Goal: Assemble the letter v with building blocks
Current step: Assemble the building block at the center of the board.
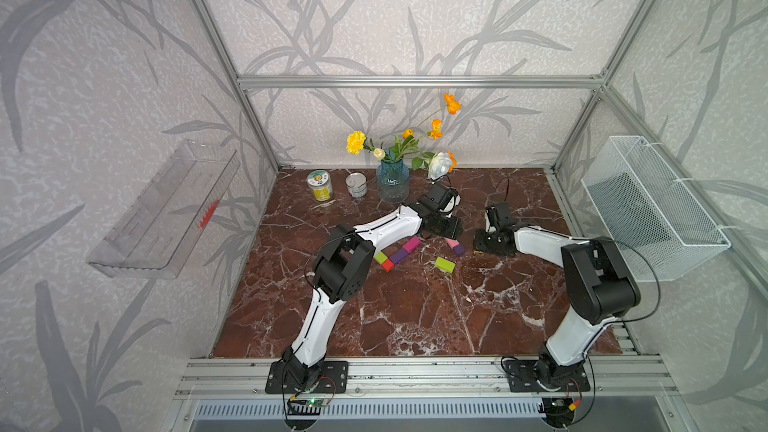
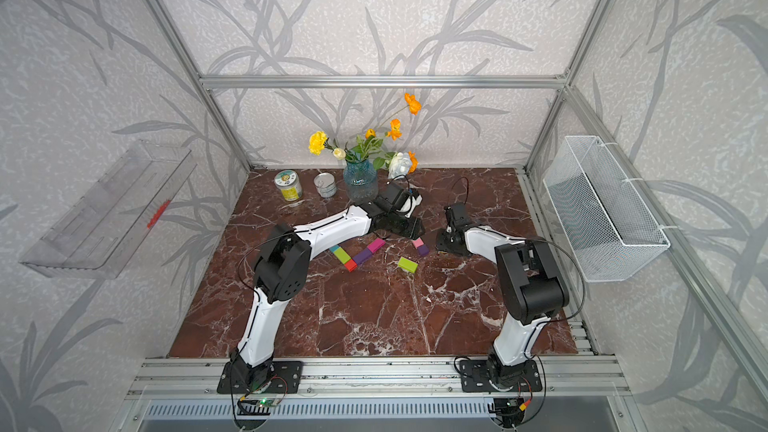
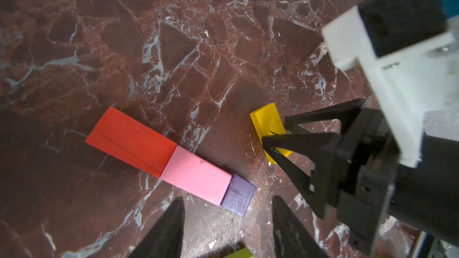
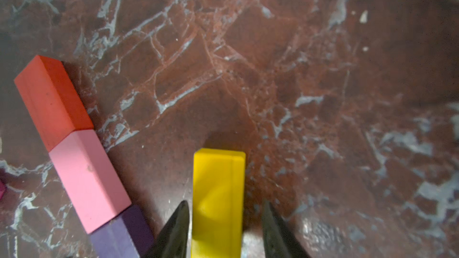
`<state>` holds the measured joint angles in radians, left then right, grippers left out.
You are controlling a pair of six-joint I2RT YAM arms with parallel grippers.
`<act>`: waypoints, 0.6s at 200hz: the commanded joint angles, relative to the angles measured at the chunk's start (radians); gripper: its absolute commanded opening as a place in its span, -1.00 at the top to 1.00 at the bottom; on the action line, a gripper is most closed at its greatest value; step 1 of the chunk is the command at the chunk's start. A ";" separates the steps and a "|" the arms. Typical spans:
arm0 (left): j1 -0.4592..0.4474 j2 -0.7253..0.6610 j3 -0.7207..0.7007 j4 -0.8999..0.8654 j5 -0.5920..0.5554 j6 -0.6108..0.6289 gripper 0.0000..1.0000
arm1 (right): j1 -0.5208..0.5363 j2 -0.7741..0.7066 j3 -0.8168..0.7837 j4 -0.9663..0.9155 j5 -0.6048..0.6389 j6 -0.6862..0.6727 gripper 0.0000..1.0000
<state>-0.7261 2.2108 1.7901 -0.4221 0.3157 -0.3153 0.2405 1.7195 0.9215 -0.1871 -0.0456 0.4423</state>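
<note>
The yellow block (image 4: 218,199) lies flat on the marble table (image 4: 323,70), lengthwise between the fingers (image 4: 177,229) of the right gripper (image 4: 225,203). The jaws stand spread, with a sliver of table showing on either side of the block, so nothing is pinched.

Just beside one finger, on the side towards the left arm, runs a row laid end to end. The purple cube (image 4: 119,237) is nearest the hand, then the pink bar (image 4: 89,179), then the red bar (image 4: 53,100) reaching away ahead of the fingertips. The yellow block sits near this row but apart from it and at an angle to it.

The left gripper (image 3: 227,197) hangs over the same row, spread, with nothing between its tips. Farther out, in a top view, the magenta bar (image 2: 376,245), purple bar (image 2: 362,256) and red cube (image 2: 351,264) form another stroke. A loose lime green block (image 2: 407,264) lies apart.

The step in hand looks like the placing of the yellow block. Fitting it probably calls for closing on its long sides, turning it into line and butting it up without nudging the row or meeting the left gripper.
</note>
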 commanded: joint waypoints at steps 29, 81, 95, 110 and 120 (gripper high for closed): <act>-0.037 0.111 0.159 -0.159 -0.023 0.065 0.23 | -0.064 -0.202 -0.126 0.068 0.002 0.041 0.10; -0.062 0.270 0.420 -0.300 -0.046 0.122 0.53 | -0.135 -0.153 -0.126 0.058 -0.070 0.029 0.57; -0.069 0.322 0.507 -0.336 -0.062 0.139 0.60 | -0.136 -0.123 -0.119 0.074 -0.097 0.030 0.74; -0.075 0.372 0.591 -0.371 -0.071 0.151 0.67 | -0.136 -0.093 -0.112 0.093 -0.120 0.031 0.92; -0.078 0.404 0.650 -0.405 -0.088 0.155 0.74 | -0.138 -0.074 -0.109 0.101 -0.131 0.033 1.00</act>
<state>-0.7925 2.5507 2.3249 -0.7067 0.2722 -0.2012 0.1040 1.6024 0.7948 -0.1169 -0.1230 0.4747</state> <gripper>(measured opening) 0.166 0.047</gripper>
